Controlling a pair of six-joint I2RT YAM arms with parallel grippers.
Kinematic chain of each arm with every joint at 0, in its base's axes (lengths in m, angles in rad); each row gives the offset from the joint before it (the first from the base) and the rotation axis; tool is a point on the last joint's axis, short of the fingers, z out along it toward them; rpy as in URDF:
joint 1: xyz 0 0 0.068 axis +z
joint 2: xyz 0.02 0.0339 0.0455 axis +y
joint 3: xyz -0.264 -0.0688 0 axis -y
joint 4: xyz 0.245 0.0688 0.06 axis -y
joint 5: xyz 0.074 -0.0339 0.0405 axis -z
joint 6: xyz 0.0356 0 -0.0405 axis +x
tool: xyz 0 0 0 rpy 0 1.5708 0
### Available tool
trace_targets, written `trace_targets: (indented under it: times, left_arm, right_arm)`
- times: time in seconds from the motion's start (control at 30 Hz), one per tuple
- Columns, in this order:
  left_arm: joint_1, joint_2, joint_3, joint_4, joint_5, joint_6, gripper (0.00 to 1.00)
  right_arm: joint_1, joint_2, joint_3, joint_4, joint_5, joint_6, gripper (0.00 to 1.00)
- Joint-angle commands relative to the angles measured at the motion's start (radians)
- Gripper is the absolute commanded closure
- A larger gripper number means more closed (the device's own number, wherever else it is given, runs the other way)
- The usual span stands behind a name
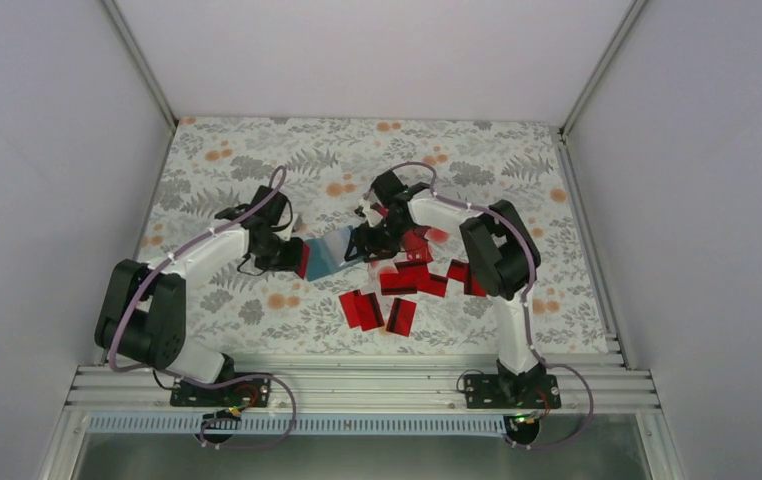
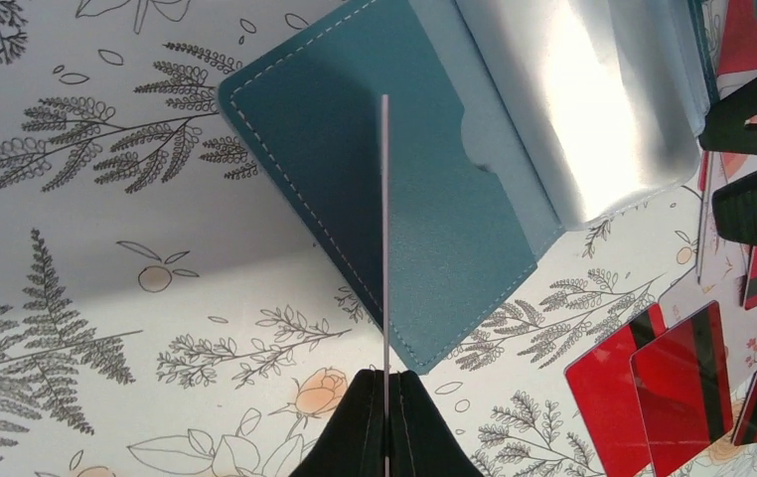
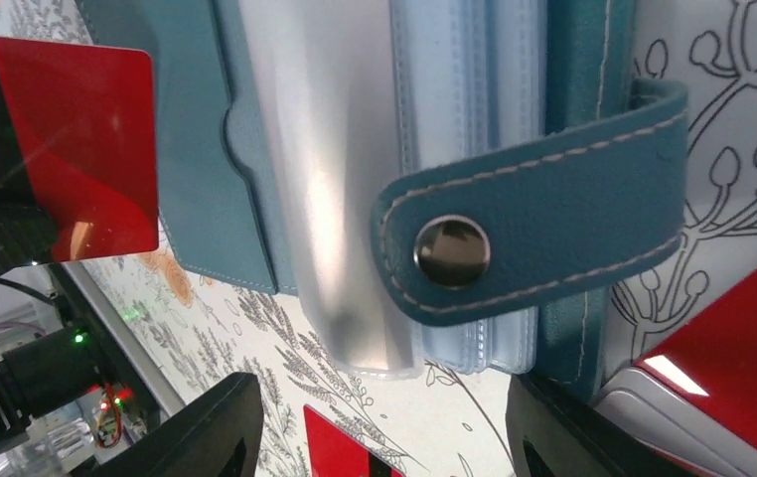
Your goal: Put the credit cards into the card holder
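Left tool (image 2: 386,386): one, clamped shut on the lower edge of a single thin red plastic card (image 2: 384,229), seen edge-on against the holder's inner pocket.
Card holder: one teal-blue stitched rectangular card holder (image 2: 454,268), spread open and lying on the table, between the two tools.
Right tool (image 3: 384,417): one, jaws set wide around the holder's far end, not gripping it.
Strap: one teal strap (image 3: 553,209) with one metal snap.
Loose red cards (image 1: 397,285): roughly nine, black-striped and overlapping; exact count unclear.
Table (image 1: 257,160): one, floral-printed.
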Motion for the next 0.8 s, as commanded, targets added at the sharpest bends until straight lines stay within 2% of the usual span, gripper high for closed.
trace_targets:
  times: [0.0, 0.17, 0.27, 0.53, 0.77]
  left_arm:
    - [0.005, -0.054, -0.019, 0.018, -0.018, -0.045, 0.98]
    - [0.004, -0.028, -0.056, 0.054, 0.000, -0.046, 0.98]
    - [0.005, -0.012, -0.067, 0.073, 0.006, -0.044, 0.97]
    - [0.005, 0.011, -0.046, 0.075, 0.004, -0.023, 0.98]
    - [0.005, 0.002, -0.043, 0.070, 0.008, -0.019, 0.98]
  right_arm:
    - [-0.011, 0.016, 0.039, -0.031, -0.100, -0.072, 0.37]
    - [-0.011, -0.023, 0.068, -0.064, -0.292, -0.141, 0.37]
    - [-0.010, -0.039, 0.105, -0.067, -0.347, -0.129, 0.36]
    - [-0.019, 0.049, 0.206, -0.002, -0.190, 0.094, 0.37]
    - [-0.020, 0.102, 0.235, -0.014, -0.129, 0.112, 0.37]
